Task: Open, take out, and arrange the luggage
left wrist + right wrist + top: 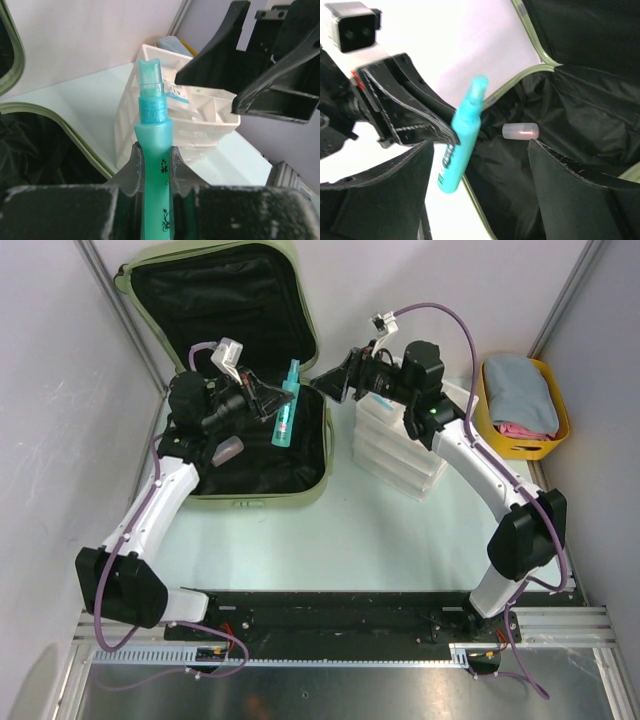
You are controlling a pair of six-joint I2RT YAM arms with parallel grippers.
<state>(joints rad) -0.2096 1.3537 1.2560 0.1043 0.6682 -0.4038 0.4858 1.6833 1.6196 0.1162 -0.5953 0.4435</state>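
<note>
The pale green luggage (296, 496) lies open at the back left, its lid leaning on the wall and its black lining (580, 110) showing. My left gripper (276, 400) is shut on a teal spray bottle (288, 406), held above the case's right side. In the left wrist view the bottle (152, 130) stands upright between the gripper (155, 152) pads. My right gripper (326, 382) is open just right of the bottle, and the bottle (462, 135) sits apart from its fingers (545, 165). A small translucent capsule (520, 131) rests on the lining.
A stack of white divided organizer trays (400, 452) stands right of the case, under the right arm. A yellow tub (560, 430) with folded cloths sits at the far right. Metal frame posts and walls close in the back and sides.
</note>
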